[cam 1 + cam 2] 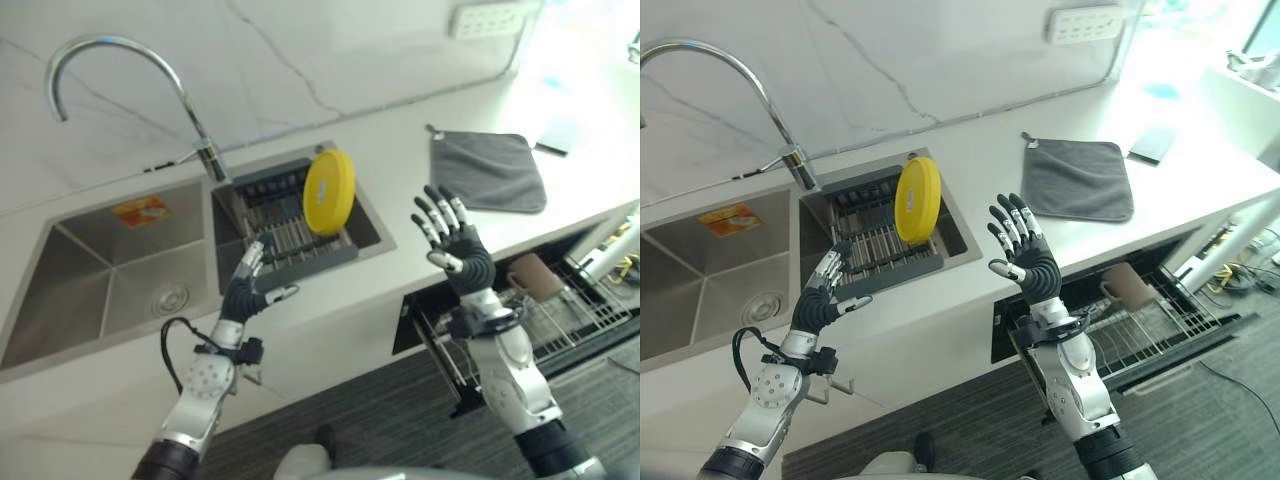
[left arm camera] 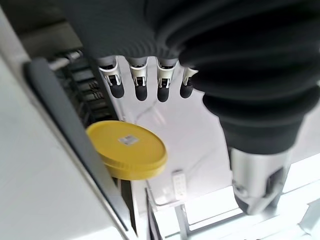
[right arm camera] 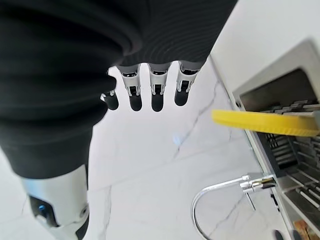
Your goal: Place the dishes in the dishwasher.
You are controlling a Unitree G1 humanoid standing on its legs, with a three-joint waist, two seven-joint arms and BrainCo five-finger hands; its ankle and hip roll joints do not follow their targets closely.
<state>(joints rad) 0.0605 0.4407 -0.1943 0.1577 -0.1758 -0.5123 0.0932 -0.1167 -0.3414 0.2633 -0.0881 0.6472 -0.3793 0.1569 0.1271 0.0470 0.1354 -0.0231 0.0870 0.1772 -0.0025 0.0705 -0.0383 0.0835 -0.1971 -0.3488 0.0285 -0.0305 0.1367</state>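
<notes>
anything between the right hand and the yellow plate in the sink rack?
Nothing visible. The yellow plate stands on edge in the dish rack in the right sink basin, and the right hand, fingers spread, hangs over the counter edge beside it with open air between them. The left hand is by the rack's near rim.

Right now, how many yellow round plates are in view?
1. The yellow round plate stands on edge in the dark grey dish rack inside the right sink basin; others could be hidden behind it.

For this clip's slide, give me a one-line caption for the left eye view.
Both hands, left and right, raised open before the yellow plate standing on edge in the sink rack.
</notes>
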